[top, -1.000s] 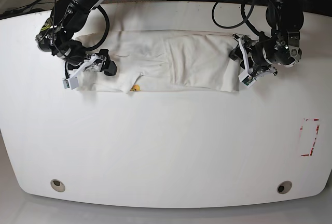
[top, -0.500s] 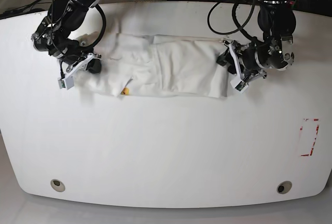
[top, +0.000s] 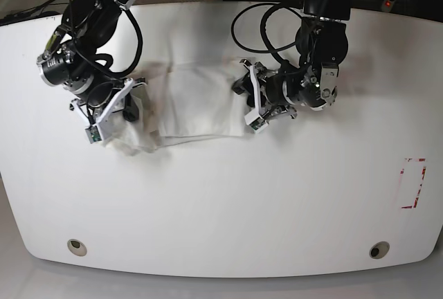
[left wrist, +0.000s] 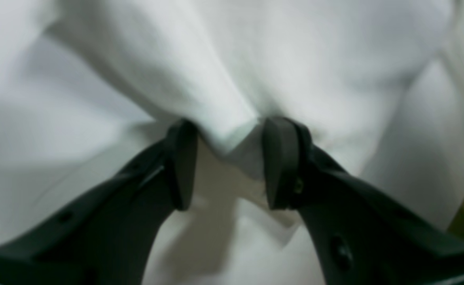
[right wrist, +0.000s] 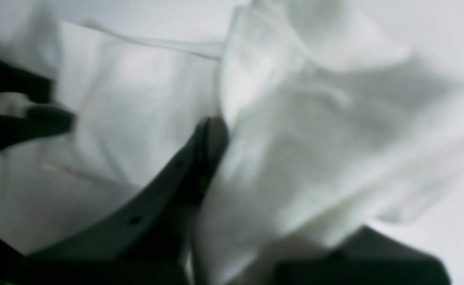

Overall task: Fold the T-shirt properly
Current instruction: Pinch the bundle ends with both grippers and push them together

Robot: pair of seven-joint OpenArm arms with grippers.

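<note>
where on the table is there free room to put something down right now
The whole near half of the table is bare, from the T-shirt down to the two round holes by the front edge. The right end is free too, apart from the red marked rectangle. It is crowded across the far middle, where the left gripper and right gripper hold the shirt's ends.

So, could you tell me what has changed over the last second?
The left gripper carried its end of the T-shirt across toward the right gripper, so the long strip is now a shorter, bunched bundle. The left gripper kept its hold on the cloth, the right gripper closed on it, and the red marking on the table stayed put.
</note>
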